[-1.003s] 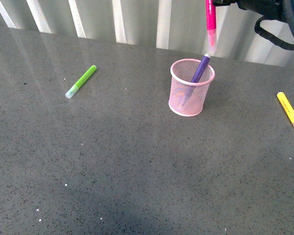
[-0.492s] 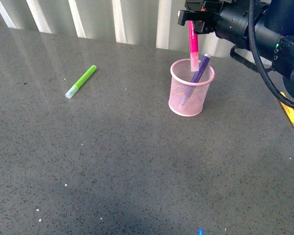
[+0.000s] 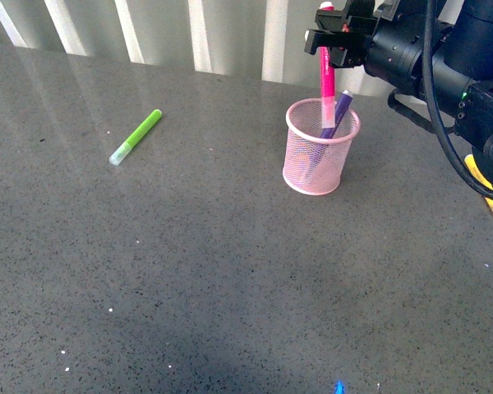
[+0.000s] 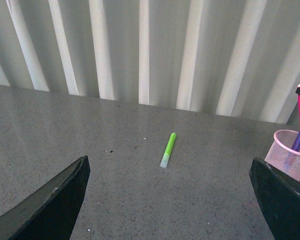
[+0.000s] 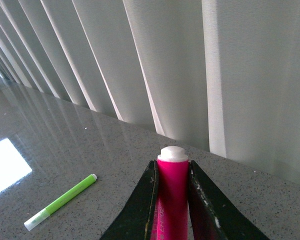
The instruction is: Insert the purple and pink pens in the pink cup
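Observation:
The pink cup (image 3: 320,148) stands at the back of the grey table; it also shows in the left wrist view (image 4: 290,157). The purple pen (image 3: 338,115) leans inside it. My right gripper (image 3: 329,39) is shut on the pink pen (image 3: 327,82) and holds it upright over the cup, lower end inside the rim. In the right wrist view the pink pen (image 5: 172,190) sits clamped between the fingers (image 5: 142,210). My left gripper (image 4: 170,200) is open and empty, away from the cup.
A lime-green marker (image 3: 136,136) lies on the table at the left; it also shows in the left wrist view (image 4: 168,149) and the right wrist view (image 5: 60,201). A yellow marker (image 3: 486,187) lies at the right, partly behind my right arm. A pleated curtain (image 3: 230,33) runs behind the table.
My right gripper has come down and moved left with the pink pen, from high above the cup to its lower end dipping inside the rim.

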`<state>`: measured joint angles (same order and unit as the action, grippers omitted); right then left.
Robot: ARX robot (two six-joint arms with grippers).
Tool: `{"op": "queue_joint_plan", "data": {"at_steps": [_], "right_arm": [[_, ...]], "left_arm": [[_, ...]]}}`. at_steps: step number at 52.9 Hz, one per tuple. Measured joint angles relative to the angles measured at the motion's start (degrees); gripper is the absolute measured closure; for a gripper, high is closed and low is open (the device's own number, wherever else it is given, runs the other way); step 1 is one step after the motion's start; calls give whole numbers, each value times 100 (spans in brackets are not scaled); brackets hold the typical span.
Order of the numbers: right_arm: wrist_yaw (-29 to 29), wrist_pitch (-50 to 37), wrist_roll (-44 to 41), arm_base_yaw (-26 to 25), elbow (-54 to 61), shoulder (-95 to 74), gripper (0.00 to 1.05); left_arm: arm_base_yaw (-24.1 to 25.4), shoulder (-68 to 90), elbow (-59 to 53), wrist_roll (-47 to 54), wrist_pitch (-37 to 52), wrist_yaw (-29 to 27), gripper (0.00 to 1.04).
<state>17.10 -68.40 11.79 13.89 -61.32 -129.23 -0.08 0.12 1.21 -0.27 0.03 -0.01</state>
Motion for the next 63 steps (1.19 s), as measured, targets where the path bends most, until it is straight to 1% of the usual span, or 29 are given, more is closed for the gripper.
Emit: {"op": "queue_joint_plan", "data": {"at_steps": [10, 14, 22, 24, 25, 28, 31, 35, 39, 45, 47, 50, 53, 55, 59, 63], "right_arm": [[-2, 0, 7, -24, 7, 0, 61], [-7, 0, 9, -28, 11, 0, 50], [-52, 17, 9, -42, 63, 15, 23], [-103, 39, 9, -48, 90, 44, 16], [-114, 44, 11, -50, 96, 55, 14], [-328, 70, 17, -81, 166, 186, 5], [-721, 94, 2, -144, 317, 459, 8], [-1182, 175, -179, -245, 562, 907, 7], [-1624, 208, -435, -450, 1043, 1681, 7], [-1738, 146, -726, -778, 1801, 2804, 7], [-1718, 42, -774, -872, 2055, 3141, 7], [-1478, -4, -804, -1062, 2516, 3799, 7], [-1207, 109, -935, -1346, 3176, 4828, 7], [-949, 337, -977, -1578, 3622, 5602, 7], [-671, 887, -960, -1950, 4148, 6649, 7], [-621, 1458, -1016, -2343, 4625, 7591, 8]], "left_arm": [[0, 0, 0, 0, 0, 0, 7], [0, 0, 0, 0, 0, 0, 7], [0, 0, 0, 0, 0, -2, 7], [0, 0, 0, 0, 0, 0, 7], [0, 0, 0, 0, 0, -2, 7], [0, 0, 0, 0, 0, 0, 7], [0, 0, 0, 0, 0, 0, 7], [0, 0, 0, 0, 0, 0, 7], [0, 0, 0, 0, 0, -2, 7], [0, 0, 0, 0, 0, -2, 7], [0, 0, 0, 0, 0, 0, 7], [0, 0, 0, 0, 0, -2, 7], [0, 0, 0, 0, 0, 0, 7], [0, 0, 0, 0, 0, 0, 7], [2, 0, 0, 0, 0, -2, 7], [0, 0, 0, 0, 0, -2, 7]]}}
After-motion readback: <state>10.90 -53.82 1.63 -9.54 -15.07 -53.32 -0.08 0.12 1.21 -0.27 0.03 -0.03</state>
